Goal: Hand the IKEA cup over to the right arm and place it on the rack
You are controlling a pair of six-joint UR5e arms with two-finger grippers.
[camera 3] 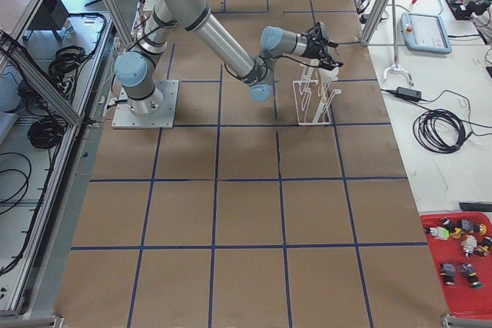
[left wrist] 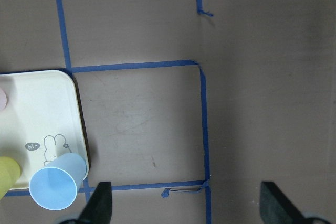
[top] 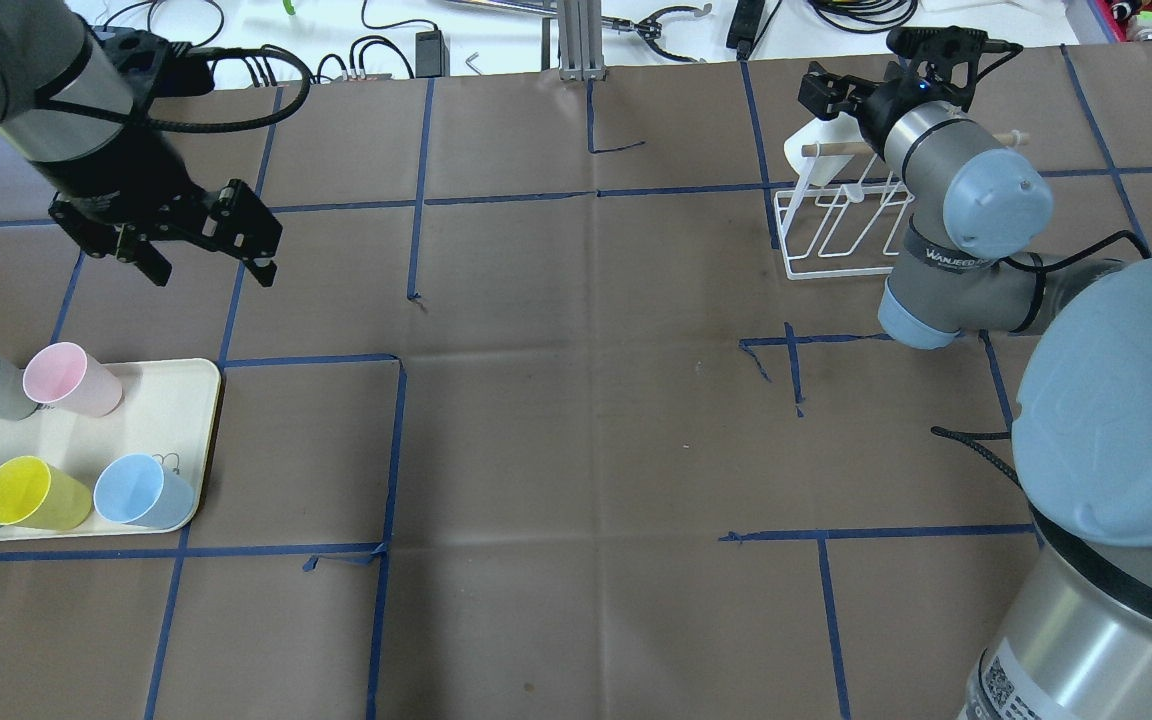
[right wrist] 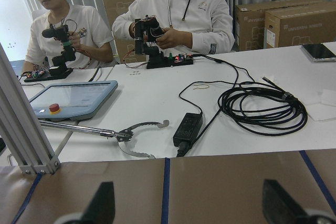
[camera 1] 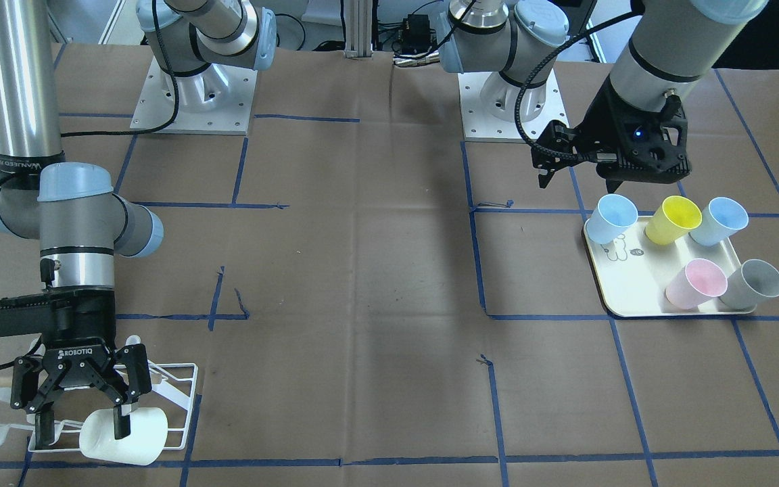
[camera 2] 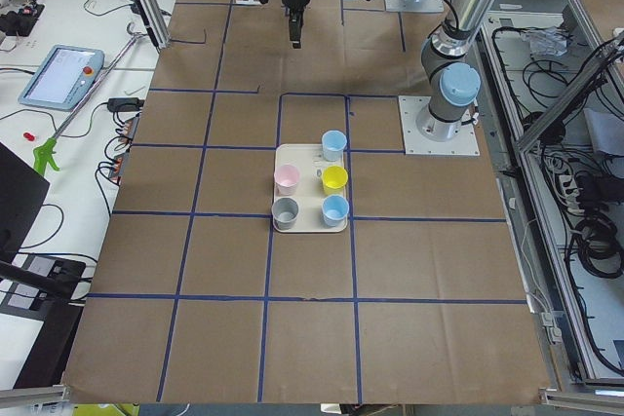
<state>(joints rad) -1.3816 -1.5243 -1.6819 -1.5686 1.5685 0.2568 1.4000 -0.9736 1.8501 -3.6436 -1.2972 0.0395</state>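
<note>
**White IKEA cup: at the rack, lower left of the front-facing view**

Location: the white IKEA cup (camera 1: pixel 129 438) is found lying tilted at the near edge of the white wire rack (camera 1: pixel 173 366). Whether it is seated on a prong cannot be told.

Right gripper (camera 1: pixel 82 434): held low over the rack beside the cup, fingers spread. Nothing is seen between them in the wrist view, so the cup is judged not to be gripped.

Left gripper (top: pixel 211 272): likewise spread and empty, at the upper left of the overhead view, near the cream tray (top: pixel 156 410) on which five coloured cups (top: pixel 71 378) are kept.

Handling (judged): light, rigid plastic with a smooth wall. Slipping and rolling are to be expected; breakage is not. Hold is best taken across the wall at mid-height, or at the rim with one finger inside. Only moderate pressure is advised, since a thin wall may be flexed.
</note>
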